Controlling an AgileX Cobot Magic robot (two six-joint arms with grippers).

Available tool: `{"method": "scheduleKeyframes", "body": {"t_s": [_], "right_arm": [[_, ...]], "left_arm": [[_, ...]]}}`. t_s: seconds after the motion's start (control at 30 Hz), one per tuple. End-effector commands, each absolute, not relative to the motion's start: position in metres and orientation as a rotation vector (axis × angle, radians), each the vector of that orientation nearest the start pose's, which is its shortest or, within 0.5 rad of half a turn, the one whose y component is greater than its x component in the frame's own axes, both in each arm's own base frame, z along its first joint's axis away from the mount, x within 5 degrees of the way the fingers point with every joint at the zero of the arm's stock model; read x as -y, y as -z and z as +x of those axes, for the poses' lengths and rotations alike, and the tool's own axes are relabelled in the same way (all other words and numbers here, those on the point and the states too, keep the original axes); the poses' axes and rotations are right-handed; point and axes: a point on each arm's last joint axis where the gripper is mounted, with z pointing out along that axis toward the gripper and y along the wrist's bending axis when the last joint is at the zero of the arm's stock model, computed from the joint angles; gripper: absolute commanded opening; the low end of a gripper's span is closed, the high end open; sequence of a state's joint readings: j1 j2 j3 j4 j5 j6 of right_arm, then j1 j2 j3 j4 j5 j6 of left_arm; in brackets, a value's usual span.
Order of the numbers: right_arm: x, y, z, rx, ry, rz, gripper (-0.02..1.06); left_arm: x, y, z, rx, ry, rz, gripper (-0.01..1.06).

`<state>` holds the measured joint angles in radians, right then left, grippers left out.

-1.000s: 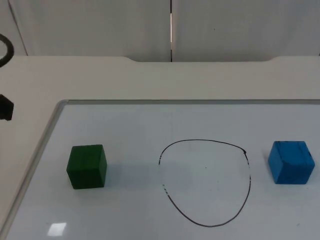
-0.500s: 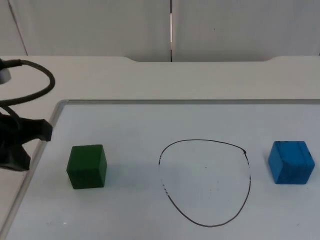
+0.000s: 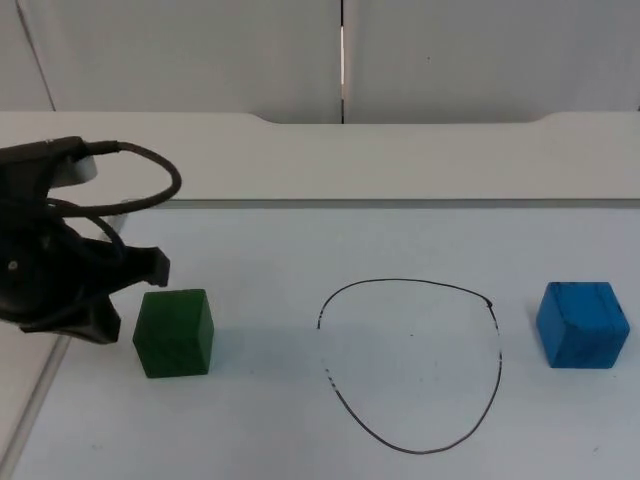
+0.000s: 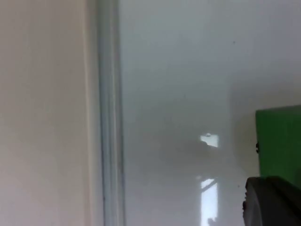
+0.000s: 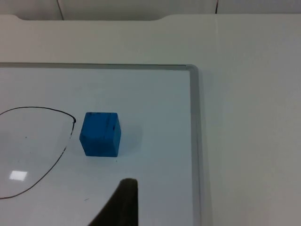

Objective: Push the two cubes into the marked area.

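A green cube (image 3: 175,332) sits on the whiteboard, left of a hand-drawn black oval (image 3: 412,362). A blue cube (image 3: 582,324) sits just right of the oval, outside its line. My left gripper (image 3: 105,300) is low over the board's left edge, close beside the green cube's left face; whether it touches is unclear. In the left wrist view the green cube (image 4: 280,141) lies just ahead of that gripper (image 4: 270,202). The right wrist view has the blue cube (image 5: 100,134) a short way ahead of my right gripper (image 5: 120,205), with the oval's line (image 5: 66,146) beside it.
The whiteboard's grey metal frame (image 3: 380,203) runs along the back and down the left side (image 4: 108,117) and right side (image 5: 195,141). Bare white table (image 3: 400,160) lies beyond it, ending at the grey partition wall.
My left arm has come in from the left edge and moved right, up to the green cube's left side. Neither cube has shifted.
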<state>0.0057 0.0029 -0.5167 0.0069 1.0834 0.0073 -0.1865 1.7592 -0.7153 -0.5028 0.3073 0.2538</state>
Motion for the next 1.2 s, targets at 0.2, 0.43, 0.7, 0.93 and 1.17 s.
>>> {"method": "scheduleKeyframes", "body": {"t_s": [0.2,0.43,0.7,0.93,1.17], "right_arm": [[0.000,-0.280,-0.007,-2.044,-0.023,0.003,1.05],[0.000,-0.280,-0.007,-2.044,-0.023,0.003,1.05],[0.000,-0.280,-0.007,-2.044,-0.023,0.003,1.05],[0.000,-0.280,-0.007,-2.044,-0.023,0.003,1.05],[0.000,-0.280,-0.007,-2.044,-0.023,0.003,1.05]], "left_arm": [[0.074,-0.101,0.281,-2.827,0.296,-0.041,0.00],[0.093,-0.099,0.279,-2.813,0.309,0.020,0.00],[0.096,-0.100,0.279,-2.806,0.315,0.010,0.00],[0.095,-0.100,0.282,-2.771,0.296,0.003,0.00],[0.108,-0.095,0.282,-2.768,0.288,0.102,0.00]]}}
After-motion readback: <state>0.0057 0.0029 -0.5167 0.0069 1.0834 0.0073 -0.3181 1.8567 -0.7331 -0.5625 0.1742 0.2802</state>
